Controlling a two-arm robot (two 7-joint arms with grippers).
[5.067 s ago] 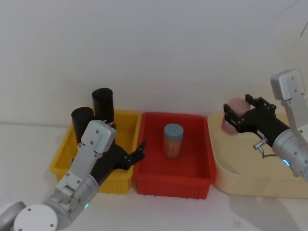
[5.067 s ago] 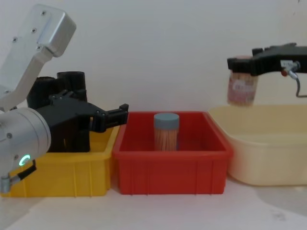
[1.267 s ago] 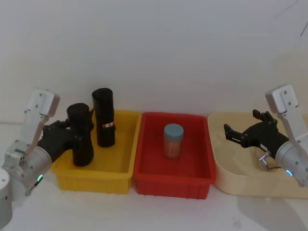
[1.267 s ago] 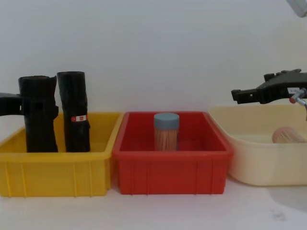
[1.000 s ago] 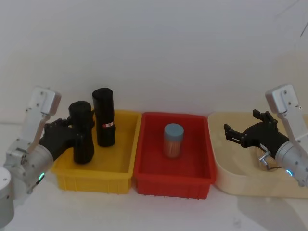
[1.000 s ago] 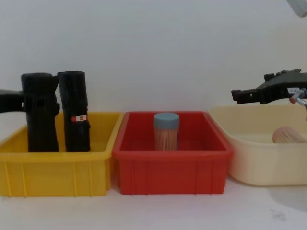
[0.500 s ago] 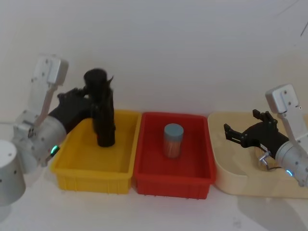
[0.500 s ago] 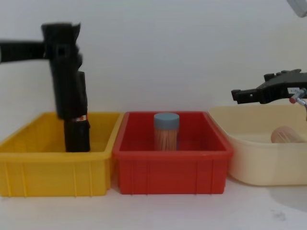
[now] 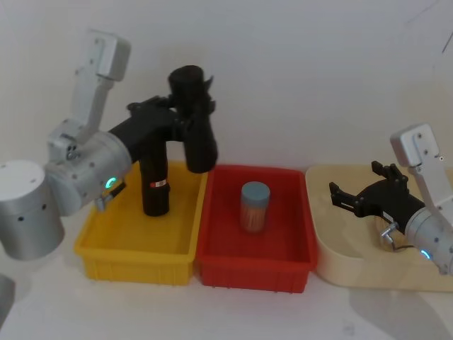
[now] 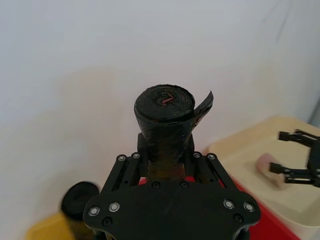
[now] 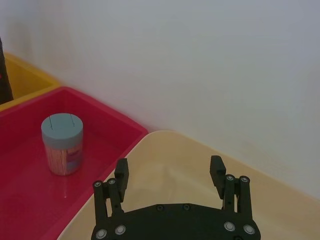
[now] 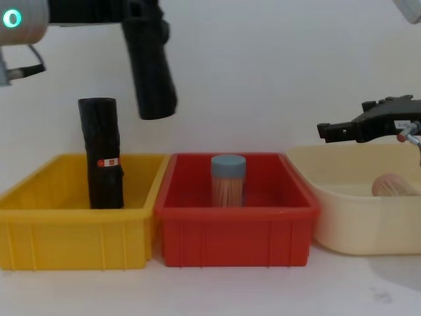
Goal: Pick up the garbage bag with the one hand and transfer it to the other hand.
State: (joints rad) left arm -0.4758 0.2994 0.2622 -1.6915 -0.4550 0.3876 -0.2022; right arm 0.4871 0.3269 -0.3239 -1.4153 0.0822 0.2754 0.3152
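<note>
Garbage bag (image 9: 196,131) clenched near its upper end by left tool (image 9: 188,108), hanging tilted in the air above where yellow bin (image 9: 134,256) meets red bin (image 9: 249,275). Right tool (image 11: 169,167) spread wide, empty, well apart over cream tub (image 9: 368,275). Risky bit imo: long carry on a lopsided grip, so could swing, slip out, or get batted loose at the handoff.

Chest view: garbage bag (image 12: 153,82) top, left gripper (image 12: 143,12) cut by edge.
</note>
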